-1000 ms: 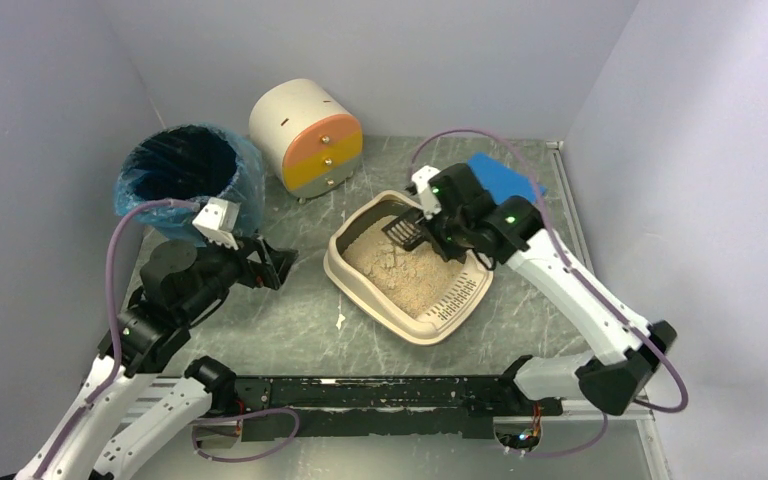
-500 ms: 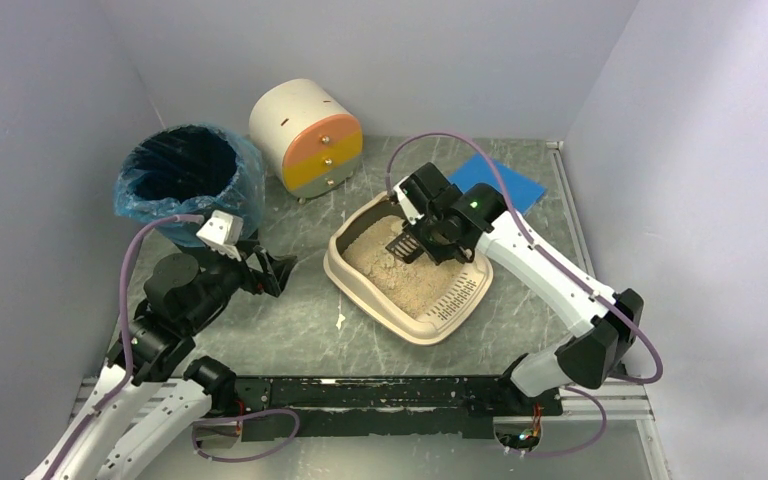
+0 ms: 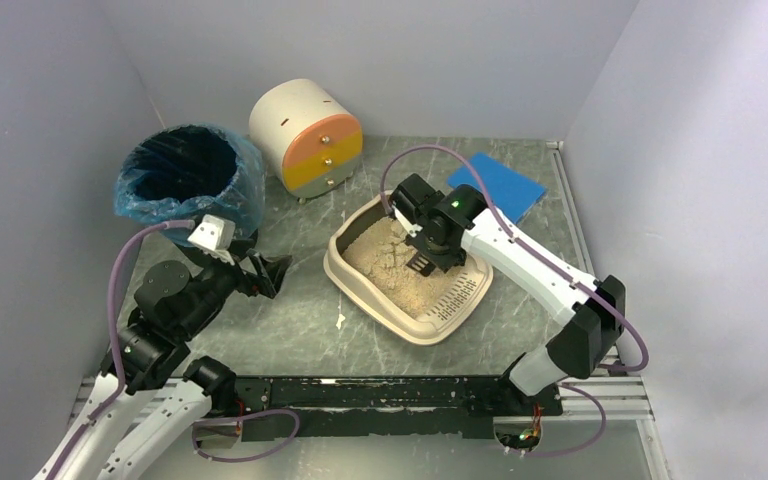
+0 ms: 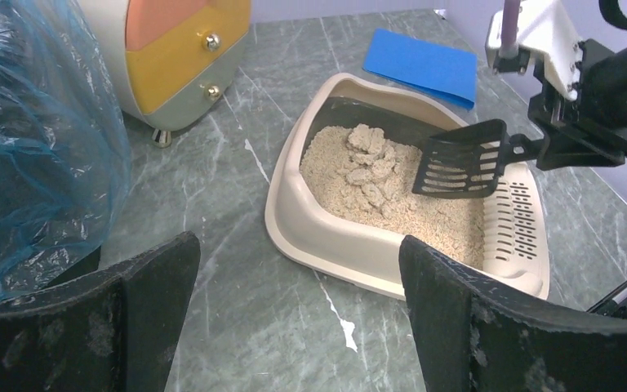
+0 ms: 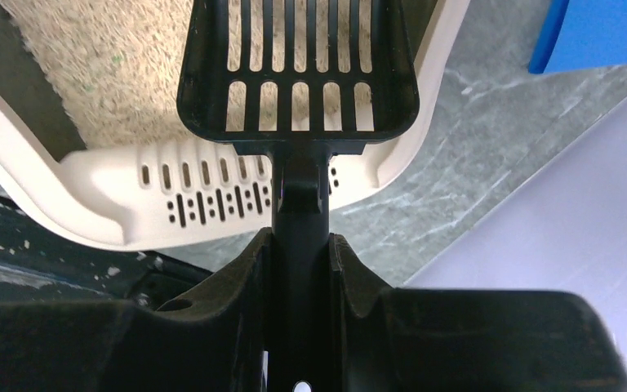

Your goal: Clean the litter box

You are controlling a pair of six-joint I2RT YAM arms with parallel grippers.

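Note:
The beige litter box (image 3: pixel 352 276) lies mid-table with tan litter and a clumped heap (image 3: pixel 385 246) at its far end. It shows in the left wrist view (image 4: pixel 326 249), its slotted ledge (image 4: pixel 516 224) on the right, and in the right wrist view (image 5: pixel 106 208). My right gripper (image 3: pixel 430 238) is shut on the handle of a black slotted scoop (image 3: pixel 418 263). The scoop head (image 4: pixel 457 168) hovers over the litter near the ledge and looks empty (image 5: pixel 298 82). My left gripper (image 3: pixel 272 270) is open and empty, over the table left of the box (image 4: pixel 298 245).
A black bin with a blue liner (image 3: pixel 190 175) stands at the back left, close to my left arm (image 4: pixel 33 147). A white drawer unit with orange and yellow fronts (image 3: pixel 305 135) stands behind the box. A blue pad (image 3: pixel 498 185) lies at the back right. Walls enclose three sides.
My right arm has lowered and turned the scoop over the same part of the box. My left arm has barely moved.

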